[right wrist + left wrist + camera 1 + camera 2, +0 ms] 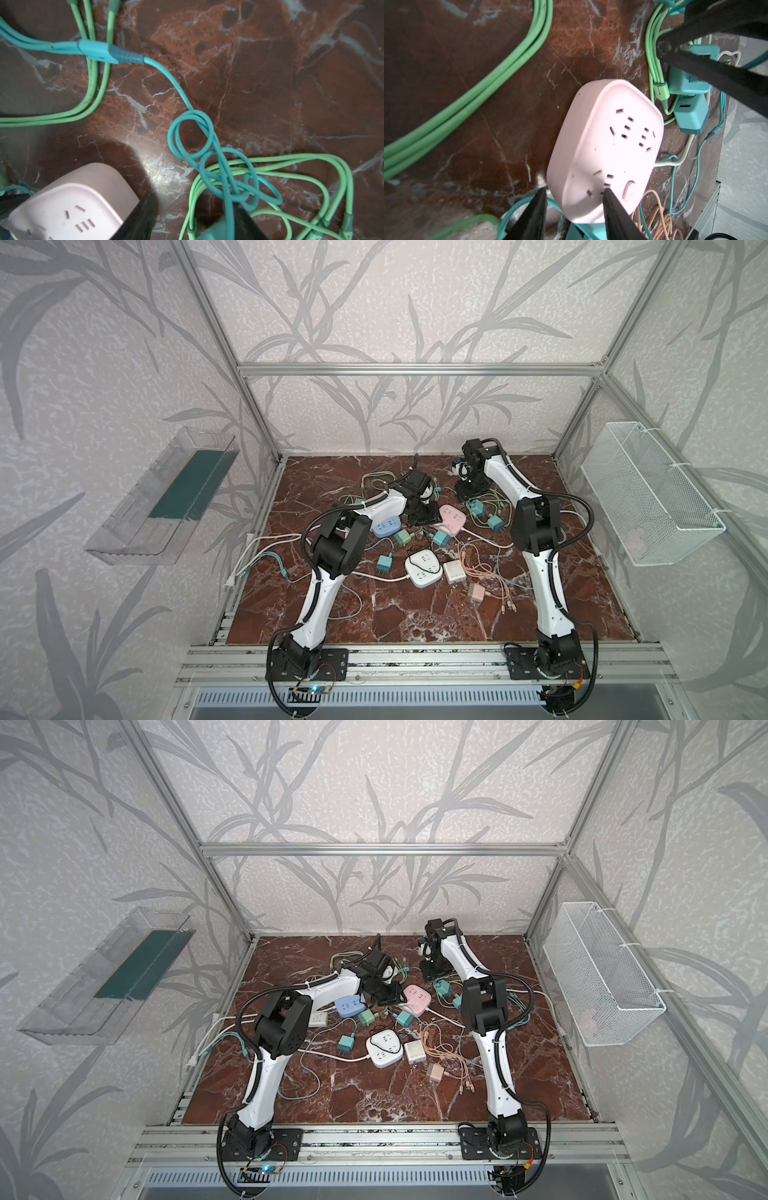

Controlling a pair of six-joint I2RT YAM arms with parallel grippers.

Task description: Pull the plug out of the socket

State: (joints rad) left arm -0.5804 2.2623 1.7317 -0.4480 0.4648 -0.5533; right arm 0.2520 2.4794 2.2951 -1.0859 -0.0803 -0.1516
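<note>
Marble tabletop: left gripper, jaws apart, braces pink socket at lower frame; right gripper, jaws apart, straddles teal plug, apparently unplugged.

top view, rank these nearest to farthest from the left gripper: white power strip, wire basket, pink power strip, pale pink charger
From the left gripper, in a top view:
1. pink power strip: right at its fingertips, mid-table.
2. white power strip: toward the table's front.
3. pale pink charger: farther front and to the right.
4. wire basket: hung on the right wall.
</note>
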